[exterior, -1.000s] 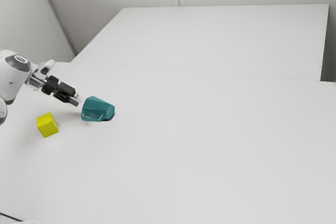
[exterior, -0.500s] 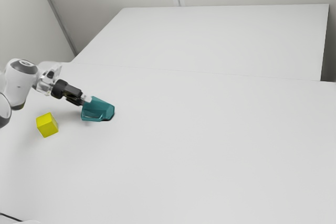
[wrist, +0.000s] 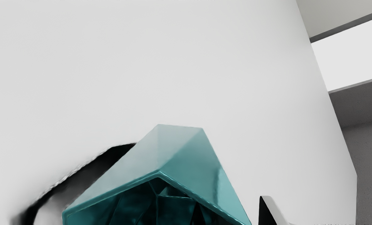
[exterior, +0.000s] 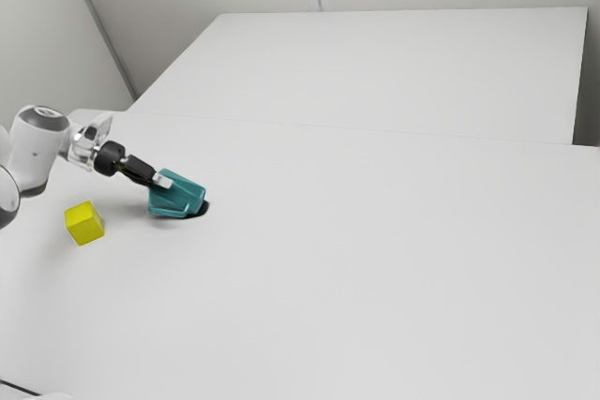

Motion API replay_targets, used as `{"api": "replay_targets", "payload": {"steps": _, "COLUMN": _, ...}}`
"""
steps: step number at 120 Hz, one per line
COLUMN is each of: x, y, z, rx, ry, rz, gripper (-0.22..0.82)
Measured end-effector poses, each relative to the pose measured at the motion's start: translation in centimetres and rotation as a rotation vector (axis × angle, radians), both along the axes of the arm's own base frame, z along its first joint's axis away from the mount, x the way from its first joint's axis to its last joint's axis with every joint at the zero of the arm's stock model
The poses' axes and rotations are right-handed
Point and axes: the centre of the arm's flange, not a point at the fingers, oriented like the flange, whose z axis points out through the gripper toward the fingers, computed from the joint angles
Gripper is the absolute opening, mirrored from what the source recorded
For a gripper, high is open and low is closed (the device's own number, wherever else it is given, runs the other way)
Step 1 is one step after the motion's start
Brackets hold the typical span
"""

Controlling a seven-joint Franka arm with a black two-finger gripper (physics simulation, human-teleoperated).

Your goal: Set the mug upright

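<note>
Mug [exterior: 184,198] tipped, rim [wrist: 111,192] twd hand [exterior: 163,181] (blk [exterior: 84,223] nr); tbl edge [wrist: 317,66] well apart.

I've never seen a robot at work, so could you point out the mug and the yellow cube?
Mug [wrist: 189,159]: wrist view, on its outer wall, near the rim.
Yellow cube [exterior: 85,227]: exterior view, on a flat face.

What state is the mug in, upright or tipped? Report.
Tipped: the wrist view looks into the mouth of the mug, and the exterior view shows it sideways.
</note>
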Motion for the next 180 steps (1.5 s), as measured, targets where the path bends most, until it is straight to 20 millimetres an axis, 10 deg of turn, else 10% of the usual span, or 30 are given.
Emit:
{"api": "replay_targets", "payload": {"steps": 48, "x": 0.2, "y": -1.3, "z": 1.8, "rx": 0.019, "ry": -0.023, "rz": -0.046, "gripper": -0.16}}
{"api": "replay_targets", "payload": {"steps": 122, "x": -2.5, "y": -22.0, "z": 11.9, "rx": 0.748, "ry": -0.143, "rz": -0.266, "gripper": -0.17}}
{"api": "replay_targets", "payload": {"steps": 180, "x": -6.0, "y": -27.9, "z": 10.3, "rx": 0.902, "ry": -0.100, "rz": -0.150, "gripper": -0.18}}
